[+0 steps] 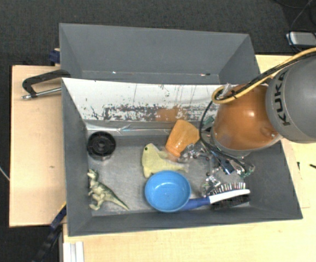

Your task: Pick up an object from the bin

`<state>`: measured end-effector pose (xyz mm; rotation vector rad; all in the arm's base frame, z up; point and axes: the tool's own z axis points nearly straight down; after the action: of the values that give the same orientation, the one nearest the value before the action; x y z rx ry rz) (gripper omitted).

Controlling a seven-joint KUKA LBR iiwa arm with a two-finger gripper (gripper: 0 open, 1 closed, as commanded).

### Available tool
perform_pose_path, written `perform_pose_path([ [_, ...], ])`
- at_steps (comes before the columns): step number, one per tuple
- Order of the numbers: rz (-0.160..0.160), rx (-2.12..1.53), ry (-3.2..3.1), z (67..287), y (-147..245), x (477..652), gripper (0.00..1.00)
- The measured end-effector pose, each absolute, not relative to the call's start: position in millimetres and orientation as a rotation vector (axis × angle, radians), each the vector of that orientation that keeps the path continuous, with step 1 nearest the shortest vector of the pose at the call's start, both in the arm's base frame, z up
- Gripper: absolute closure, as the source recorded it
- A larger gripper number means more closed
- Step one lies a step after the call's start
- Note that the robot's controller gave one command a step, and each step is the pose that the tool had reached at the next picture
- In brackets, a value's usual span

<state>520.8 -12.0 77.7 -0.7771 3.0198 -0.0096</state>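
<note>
1. Brush (224, 196) is the thing my gripper (219, 171) is nearest to. It lies at the front right of the bin (70, 162), right by the front wall, with the gripper hanging just above its bristle end.
2. A big thing in my feed is the arm's orange wrist cover (242, 121). It hides a good part of the bin's right side.
3. Blue bowl (167, 191) sits open side up just left of the brush. The brush's handle end reaches the bowl's rim, so that side is crowded.
4. Orange block (180, 137) leans tilted near the back wall, just left of the gripper's metal parts.
5. Pale yellow lumpy piece (156, 160) lies between the block and the bowl, touching the bowl's far rim.
6. Grey-green toy dinosaur (100, 191) is at the front left, well apart from the gripper.
7. Black round disc (101, 144) sits behind the dinosaur on the left.
8. The brush itself has a thin blue handle, a white back and dark bristles, and lies roughly along the front wall.
9. Claw state: I can't tell whether it's apart or together, too much metal and cabling jumbled there.
</note>
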Motion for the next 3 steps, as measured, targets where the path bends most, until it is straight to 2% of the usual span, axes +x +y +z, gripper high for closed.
perform_pose_path([
  [1, 0.002, -1.055, 2.949, 105, 55, 517.1, 0.00],
  [2, 0.004, -1.625, 2.686, 89, 128, 498.4, 0.00],
  [3, -0.002, -1.701, 2.622, 216, 172, 514.8, 0.00],
])
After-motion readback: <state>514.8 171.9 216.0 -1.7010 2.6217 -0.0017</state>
